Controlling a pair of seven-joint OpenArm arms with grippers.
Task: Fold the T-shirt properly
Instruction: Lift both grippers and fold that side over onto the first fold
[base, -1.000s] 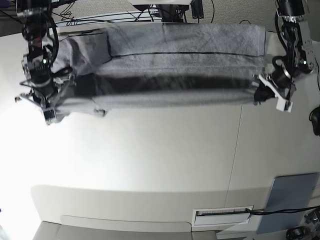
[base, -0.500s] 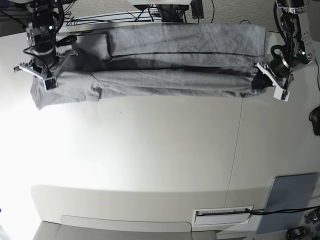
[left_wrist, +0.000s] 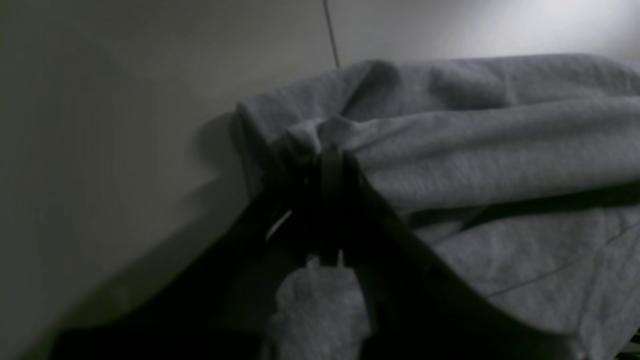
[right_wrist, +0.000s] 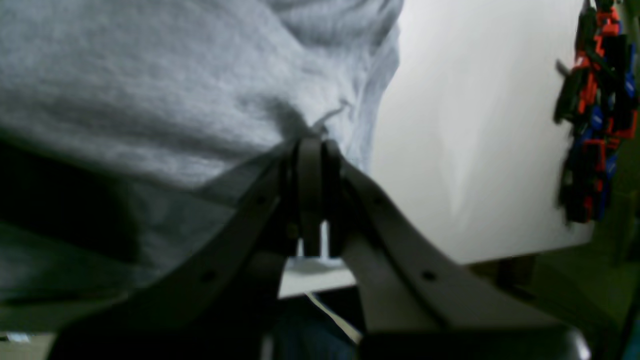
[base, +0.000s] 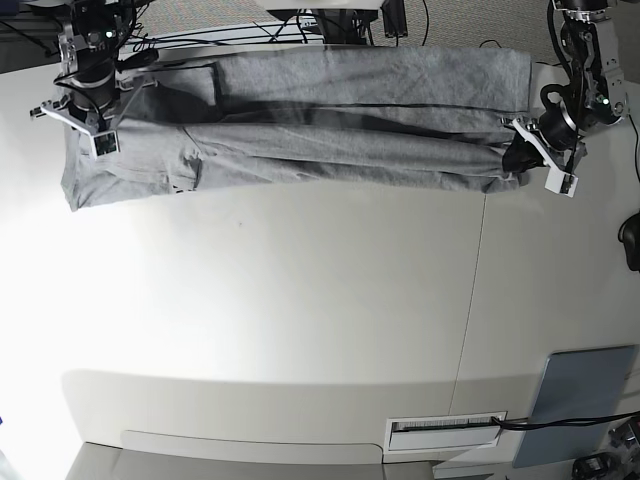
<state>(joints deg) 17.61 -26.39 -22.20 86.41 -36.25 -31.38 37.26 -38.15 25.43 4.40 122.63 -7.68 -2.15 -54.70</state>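
A wide white desk (base: 300, 300), glaring bright at its near left and crossed by a thin seam on the right, carries a grey-blue pad (base: 580, 400) at its near right corner, with black cables (base: 300, 25) tangled behind its far edge.

T-shirt (base: 350, 120) across table's (base: 300, 300) far edge, claw at each end

Fold carried toward the far edge of the counter

Both tools have drawn back from where they were a second ago: the right tool (base: 88, 125) most, the left tool (base: 535, 160) a little. The near band of the T-shirt (base: 350, 110) they hold, earlier hanging taut between them over a broad shadow, now lies lower and flatter, lapping the cloth behind it, the shadow shrunk to a thin line.
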